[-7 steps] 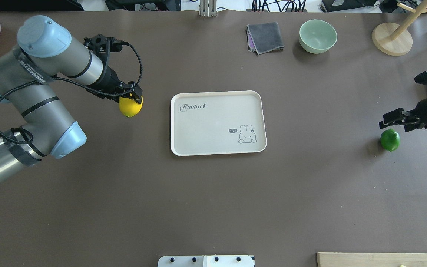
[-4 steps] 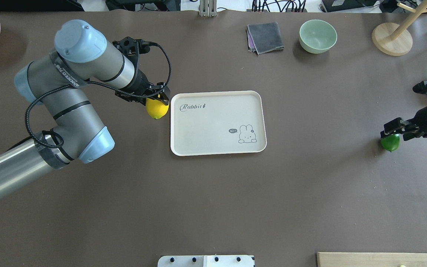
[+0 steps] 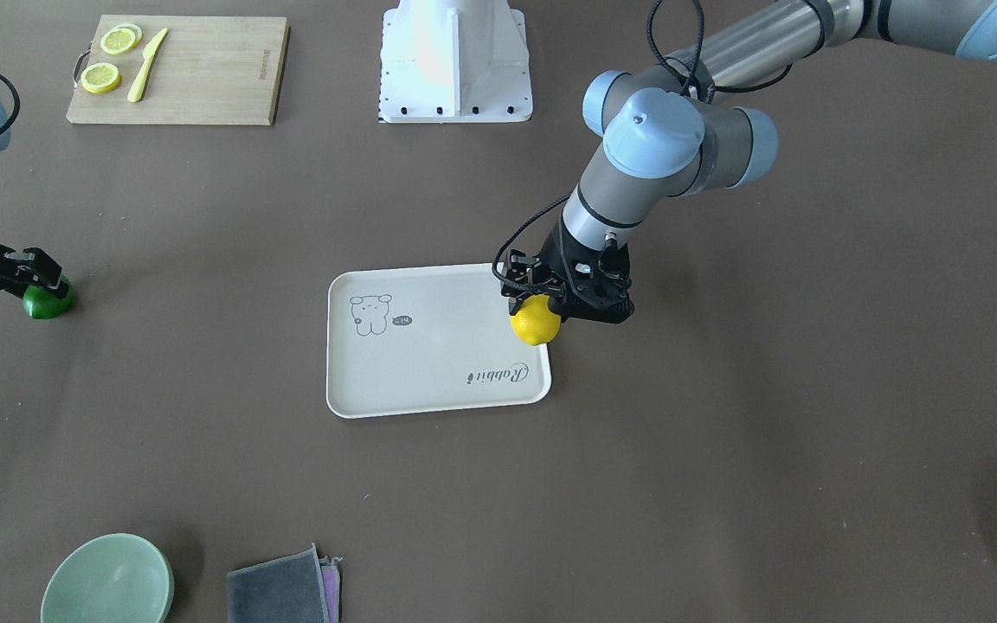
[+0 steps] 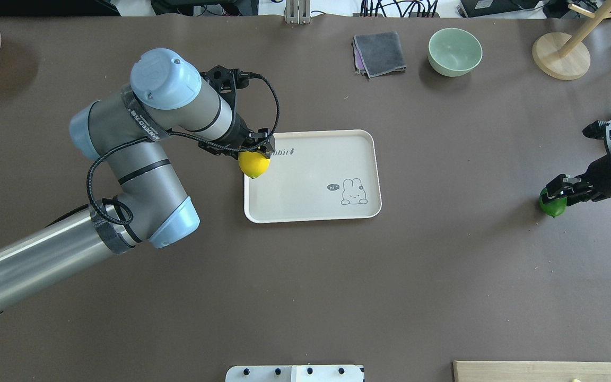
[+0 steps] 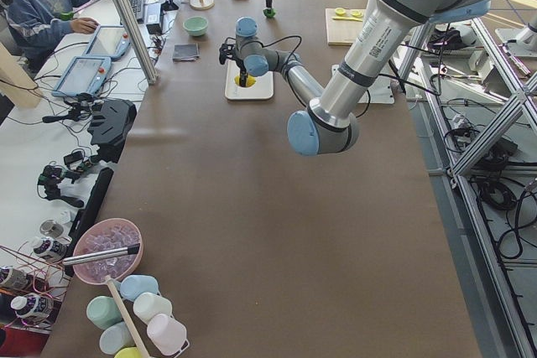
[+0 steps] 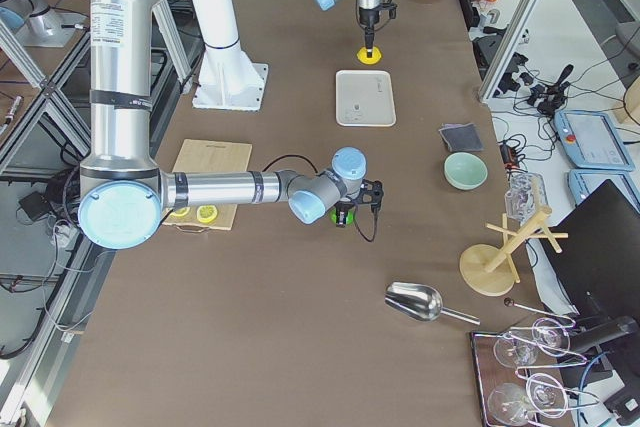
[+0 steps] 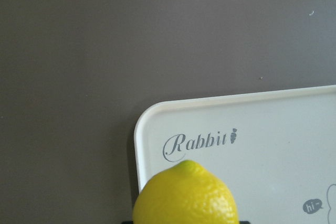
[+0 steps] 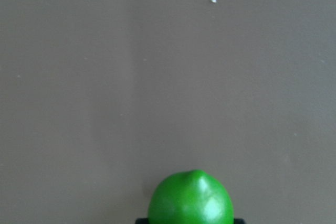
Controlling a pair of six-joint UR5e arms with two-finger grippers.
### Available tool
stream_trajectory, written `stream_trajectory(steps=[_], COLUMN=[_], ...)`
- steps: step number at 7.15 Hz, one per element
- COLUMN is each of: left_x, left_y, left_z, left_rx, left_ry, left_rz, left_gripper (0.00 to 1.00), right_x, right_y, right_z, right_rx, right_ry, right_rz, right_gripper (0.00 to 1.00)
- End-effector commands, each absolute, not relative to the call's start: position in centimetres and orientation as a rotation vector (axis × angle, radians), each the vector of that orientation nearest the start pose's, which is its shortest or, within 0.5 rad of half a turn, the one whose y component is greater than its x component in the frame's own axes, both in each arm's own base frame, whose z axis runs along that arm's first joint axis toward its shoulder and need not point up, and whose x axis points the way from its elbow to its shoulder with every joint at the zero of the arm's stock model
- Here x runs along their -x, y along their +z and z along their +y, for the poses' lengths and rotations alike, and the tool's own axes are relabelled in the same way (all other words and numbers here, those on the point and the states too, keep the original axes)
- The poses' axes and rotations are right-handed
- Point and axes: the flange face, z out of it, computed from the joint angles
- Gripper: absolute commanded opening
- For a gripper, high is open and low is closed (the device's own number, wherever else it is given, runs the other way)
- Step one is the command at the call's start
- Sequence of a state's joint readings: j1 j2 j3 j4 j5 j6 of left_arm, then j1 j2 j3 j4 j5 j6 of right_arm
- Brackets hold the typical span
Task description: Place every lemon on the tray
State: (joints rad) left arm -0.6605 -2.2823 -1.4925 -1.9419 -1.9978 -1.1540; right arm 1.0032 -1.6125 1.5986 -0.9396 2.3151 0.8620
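Observation:
My left gripper (image 4: 255, 153) is shut on the yellow lemon (image 4: 254, 165) and holds it just above the left edge of the off-white Rabbit tray (image 4: 305, 180), near the script. The left wrist view shows the lemon (image 7: 185, 195) over the tray's corner (image 7: 262, 124). My right gripper (image 4: 563, 192) is down over the green lemon (image 4: 551, 206) at the table's right side, with fingers either side of it and apparently shut on it. The green lemon (image 8: 190, 198) sits low in the right wrist view, on the table.
A grey cloth (image 4: 380, 53) and a green bowl (image 4: 454, 51) lie beyond the tray. A wooden stand (image 4: 560, 55) is at the far right. A cutting board (image 3: 174, 69) with lemon slices and a knife lies near the robot's base plate (image 3: 455, 61).
My left arm has carried the yellow lemon rightward from open table to over the tray's left edge. My right gripper has come down onto the green lemon, which shifted slightly left.

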Motion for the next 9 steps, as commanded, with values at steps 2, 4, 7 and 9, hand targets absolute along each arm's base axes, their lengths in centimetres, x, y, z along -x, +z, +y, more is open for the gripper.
stream_trajectory(steps=[2,4,7,9], left_x=[-55.3,-55.6,-54.5,-53.4], left_y=[23.0,23.4,22.5,22.3], left_z=[-50.6,-50.8,-52.0,-52.7], left_rx=[-0.197,-0.191,-0.211,-0.220], left_ry=[-0.006,-0.010,-0.023,-0.034], left_rz=[0.991,0.979,0.986,0.992], left_gripper=[0.00,0.00,0.98,0.98], right_x=[27.2,34.8,46.9,50.3], right_y=[43.4,33.1,26.8,25.4], right_z=[-54.0,-54.0,-51.3,-51.3], right_rx=[0.026,0.060,0.040,0.002], right_ry=[0.035,0.086,0.123,0.136], right_rz=[-0.962,-0.980,-0.948,-0.922], right_gripper=[0.00,0.00,0.00,0.00])
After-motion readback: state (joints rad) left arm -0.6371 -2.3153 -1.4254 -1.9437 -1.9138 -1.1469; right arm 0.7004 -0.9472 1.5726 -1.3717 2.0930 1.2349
